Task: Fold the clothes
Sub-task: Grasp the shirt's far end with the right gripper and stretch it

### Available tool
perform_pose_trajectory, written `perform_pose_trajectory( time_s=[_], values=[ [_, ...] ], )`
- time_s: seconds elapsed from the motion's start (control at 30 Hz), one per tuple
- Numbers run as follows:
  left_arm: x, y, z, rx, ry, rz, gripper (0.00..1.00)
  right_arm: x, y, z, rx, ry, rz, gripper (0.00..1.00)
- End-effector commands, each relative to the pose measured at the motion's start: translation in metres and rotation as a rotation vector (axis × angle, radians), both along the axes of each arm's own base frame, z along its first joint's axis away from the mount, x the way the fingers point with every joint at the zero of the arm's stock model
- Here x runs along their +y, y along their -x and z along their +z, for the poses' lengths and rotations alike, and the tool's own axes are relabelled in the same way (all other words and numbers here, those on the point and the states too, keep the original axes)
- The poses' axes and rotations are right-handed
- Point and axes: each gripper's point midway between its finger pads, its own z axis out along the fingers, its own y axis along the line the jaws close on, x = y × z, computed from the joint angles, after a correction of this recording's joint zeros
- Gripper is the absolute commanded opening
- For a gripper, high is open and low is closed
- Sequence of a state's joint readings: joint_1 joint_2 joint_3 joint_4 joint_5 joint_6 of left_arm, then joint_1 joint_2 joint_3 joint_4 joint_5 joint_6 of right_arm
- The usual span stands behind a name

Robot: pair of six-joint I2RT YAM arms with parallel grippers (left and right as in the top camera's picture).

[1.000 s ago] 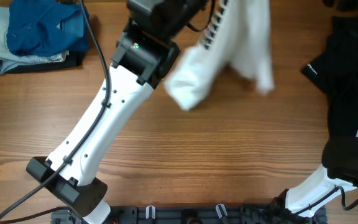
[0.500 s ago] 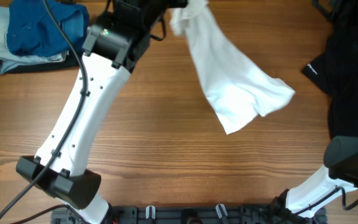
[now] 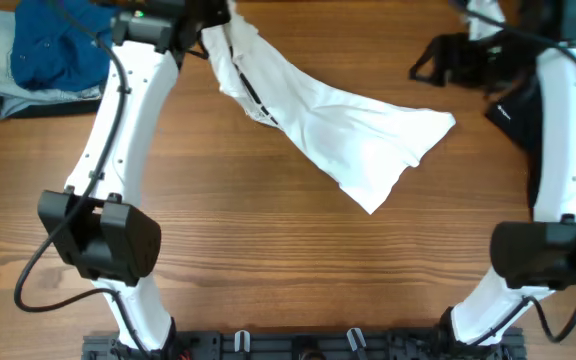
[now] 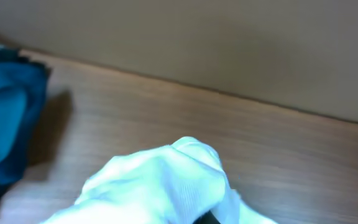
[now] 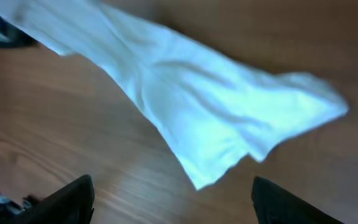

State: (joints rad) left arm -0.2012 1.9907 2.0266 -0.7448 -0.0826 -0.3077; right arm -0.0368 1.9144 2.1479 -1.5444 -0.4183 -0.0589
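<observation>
Cloth dominates the tabletop [image 3: 268, 260]: the white shirt [image 3: 348, 130] lies as a long diagonal band from 11 o'clock to just right of centre; its wide end is spread flat and rumpled; a thin line of black print runs along the narrow upper part. The left pincer [image 3: 211, 14] is clamped on that upper end at 11 o'clock. The right pincer [image 3: 430, 62] hangs at 1 o'clock, fingers wide apart and empty, clear of the shirt. A black garment [image 3: 513, 105] sits at 3 o'clock, partly hidden by the right arm [image 3: 558, 150]; a folded blue pile [image 3: 53, 55] rests at 10 o'clock. The left wrist view shows only bunched white cloth and the pile's edge; only the overhead view shows the black garment.
</observation>
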Motion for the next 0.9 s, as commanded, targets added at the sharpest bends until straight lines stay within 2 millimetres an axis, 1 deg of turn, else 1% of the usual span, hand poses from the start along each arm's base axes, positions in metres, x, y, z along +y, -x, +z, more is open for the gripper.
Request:
perform_pose_trajectory(
  time_s=[0.0, 0.03, 0.13, 0.23, 0.3, 0.37, 0.5, 0.6, 0.63, 0.7, 0.8, 0.87],
  values=[
    [0.031, -0.002, -0.014, 0.049, -0.026, 0.056, 0.04, 0.005, 0.019, -0.054, 0.201, 0.134, -0.114, 0.80],
    [0.038, 0.000, -0.018, 0.068, -0.030, 0.068, 0.04, 0.011, 0.029, -0.076, 0.260, 0.181, -0.126, 0.80],
    [0.046, 0.003, -0.021, 0.086, -0.032, 0.082, 0.04, 0.022, 0.051, -0.109, 0.344, 0.219, -0.178, 0.80],
    [0.052, 0.003, -0.022, 0.090, -0.032, 0.092, 0.04, 0.036, 0.078, -0.137, 0.364, 0.243, -0.237, 0.79],
    [0.052, 0.002, -0.021, 0.088, -0.032, 0.092, 0.04, 0.046, 0.093, -0.151, 0.346, 0.241, -0.226, 0.79],
    [0.052, 0.002, -0.021, 0.086, -0.032, 0.092, 0.04, 0.059, 0.113, -0.175, 0.329, 0.246, -0.206, 0.79],
    [0.051, 0.001, -0.020, 0.082, -0.031, 0.092, 0.04, 0.065, 0.132, -0.208, 0.347, 0.273, -0.208, 0.76],
    [0.051, 0.001, -0.020, 0.083, -0.031, 0.092, 0.04, 0.051, 0.132, -0.225, 0.312, 0.344, -0.268, 0.73],
    [0.051, 0.001, -0.020, 0.083, -0.031, 0.092, 0.04, 0.044, 0.128, -0.229, 0.288, 0.371, -0.299, 0.72],
    [0.051, 0.001, -0.020, 0.082, -0.031, 0.092, 0.04, 0.040, 0.118, -0.232, 0.233, 0.389, -0.323, 0.70],
    [0.051, 0.001, -0.020, 0.083, -0.031, 0.092, 0.04, 0.048, 0.103, -0.234, 0.171, 0.340, -0.322, 0.68],
    [0.051, 0.001, -0.021, 0.084, -0.031, 0.092, 0.04, 0.053, 0.101, -0.238, 0.155, 0.313, -0.295, 0.67]
  ],
)
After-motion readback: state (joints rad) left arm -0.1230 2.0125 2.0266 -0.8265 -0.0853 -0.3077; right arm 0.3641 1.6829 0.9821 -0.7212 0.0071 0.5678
